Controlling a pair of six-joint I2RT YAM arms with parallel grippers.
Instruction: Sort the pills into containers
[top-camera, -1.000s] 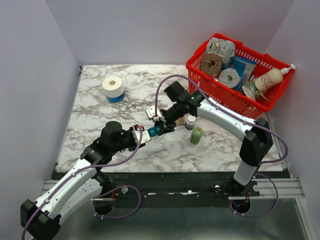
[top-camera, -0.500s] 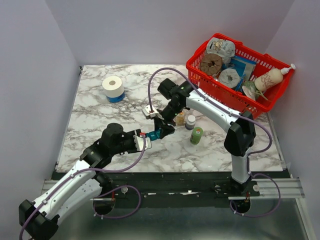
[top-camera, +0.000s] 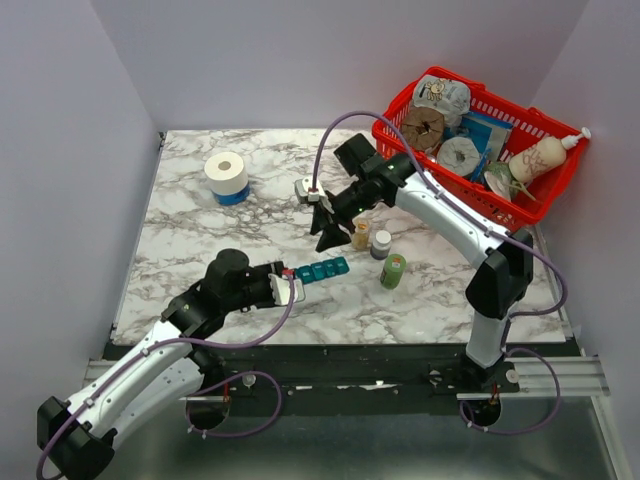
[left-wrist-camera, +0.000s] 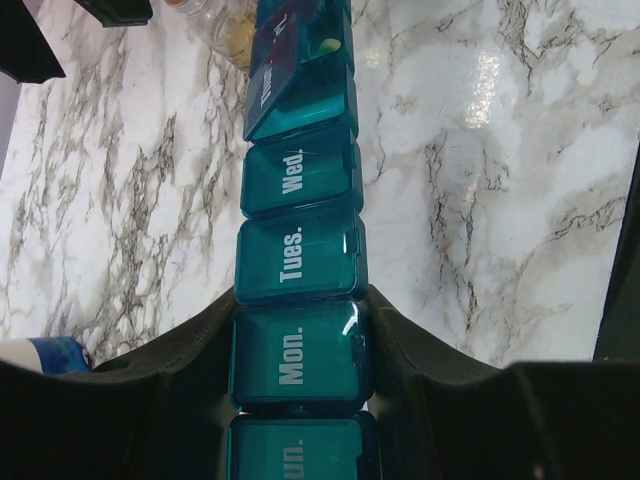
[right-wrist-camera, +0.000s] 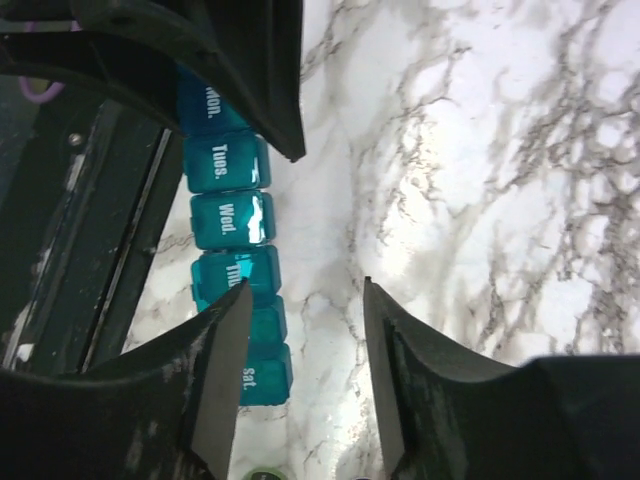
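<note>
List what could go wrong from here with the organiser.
1. The left end effector clamps the pill organiser only at the Mon. end; pushing on the free end could pivot it loose.
2. One lid stands raised with a pill showing inside; tilting may spill it.
3. The open right end effector hangs near the amber bottle; a swing might topple it.

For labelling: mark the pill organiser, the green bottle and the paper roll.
pill organiser (left-wrist-camera: 297, 255): left wrist view, Tues. lid.
green bottle (top-camera: 392, 274): top external view, its body.
paper roll (top-camera: 228, 181): top external view, its white side.
</note>
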